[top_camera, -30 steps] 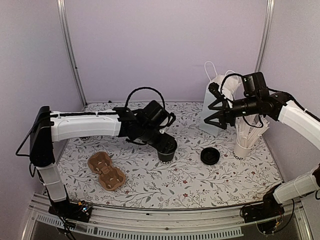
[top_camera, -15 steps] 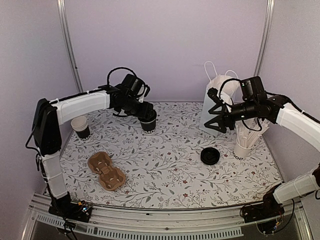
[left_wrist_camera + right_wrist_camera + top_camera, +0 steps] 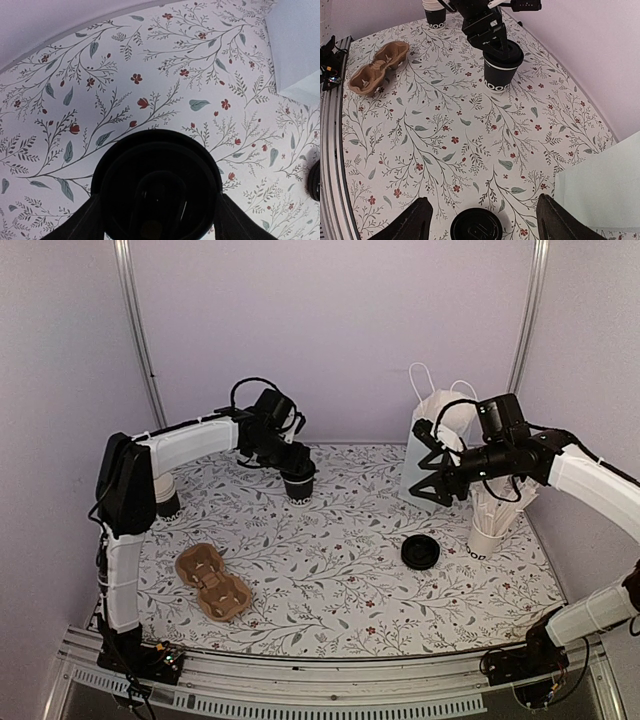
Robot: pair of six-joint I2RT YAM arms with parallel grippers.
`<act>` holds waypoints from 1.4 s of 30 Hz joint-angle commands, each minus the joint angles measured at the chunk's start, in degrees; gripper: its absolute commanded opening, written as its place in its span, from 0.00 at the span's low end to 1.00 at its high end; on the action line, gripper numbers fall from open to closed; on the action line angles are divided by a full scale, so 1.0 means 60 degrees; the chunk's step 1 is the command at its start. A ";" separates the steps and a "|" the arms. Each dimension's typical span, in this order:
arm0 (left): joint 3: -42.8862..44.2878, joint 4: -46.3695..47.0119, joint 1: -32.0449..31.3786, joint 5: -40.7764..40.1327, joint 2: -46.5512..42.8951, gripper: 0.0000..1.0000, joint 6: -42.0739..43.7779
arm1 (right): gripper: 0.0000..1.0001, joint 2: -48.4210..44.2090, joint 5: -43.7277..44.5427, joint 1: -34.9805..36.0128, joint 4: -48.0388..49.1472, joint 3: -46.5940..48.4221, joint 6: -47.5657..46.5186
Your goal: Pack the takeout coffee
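Far left-centre of the table (image 3: 340, 585): left gripper (image 3: 296, 471) clamped on the upright black cup (image 3: 299, 490). Lid (image 3: 420, 552) lies flat, well apart to the right, nearer the right gripper (image 3: 428, 464) — jaws wide apart, empty.

Bare table (image 3: 340, 560) lies open between cup (image 3: 299, 486) and lid (image 3: 420, 552); the bag (image 3: 440, 412) stands just beside my right gripper (image 3: 420, 462).

Left gripper (image 3: 298, 477) clamps cup (image 3: 300, 492); right gripper (image 3: 419, 462) spread.
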 commanded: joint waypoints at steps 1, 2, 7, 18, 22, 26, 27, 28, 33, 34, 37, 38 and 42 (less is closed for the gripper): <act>0.0301 -0.0191 0.0062 0.0359 0.0188 0.60 0.0359 | 0.74 0.0459 0.0136 -0.0601 -0.0040 0.0851 0.0381; 0.0300 -0.0180 0.0080 0.0343 0.0203 0.60 0.0414 | 0.74 0.0637 0.0139 -0.0787 -0.0122 0.1154 0.0483; 0.0517 -0.0266 0.0126 0.0464 0.0403 0.74 0.0436 | 0.73 0.1302 0.0481 -0.1262 -0.0376 0.2224 0.0748; 0.0502 -0.0934 0.0123 -0.0058 -0.0757 0.87 0.0698 | 0.73 0.2800 0.2351 -0.1318 -0.0909 0.4678 0.0884; -0.0494 -0.0738 -0.0018 -0.0104 -0.1664 0.87 0.0373 | 0.72 0.3335 0.3278 -0.1317 -0.0873 0.5188 0.0462; -0.2574 0.0194 -0.0494 -0.0190 -0.3241 0.87 -0.0066 | 0.69 0.3994 0.3796 -0.1332 -0.0907 0.5513 0.0122; -0.3086 0.0342 -0.0638 -0.0161 -0.3597 0.86 -0.0166 | 0.67 0.4137 0.3748 -0.1330 -0.0987 0.5654 0.0068; -0.3540 0.0438 -0.0799 -0.0146 -0.3998 0.84 -0.0246 | 0.65 0.4345 0.3660 -0.1318 -0.1074 0.5749 0.0038; -0.5404 0.0570 -0.1641 -0.0367 -0.5743 0.78 -0.0821 | 0.43 0.4958 0.3336 -0.1326 -0.1553 0.6187 0.0086; -0.5712 0.0594 -0.1750 -0.0360 -0.6085 0.77 -0.0996 | 0.39 0.4971 0.3207 -0.1323 -0.1623 0.6173 0.0096; -0.6606 0.0652 -0.1847 -0.0267 -0.7106 0.73 -0.1512 | 0.21 0.4855 0.2709 -0.1310 -0.1667 0.6021 0.0016; -0.6877 0.0682 -0.1851 -0.0279 -0.7469 0.72 -0.1625 | 0.15 0.4772 0.2563 -0.1289 -0.1673 0.5949 -0.0048; -0.7712 0.0671 -0.1834 -0.0673 -0.8689 0.70 -0.1780 | 0.00 0.4641 0.2152 -0.0995 -0.1819 0.5730 -0.0195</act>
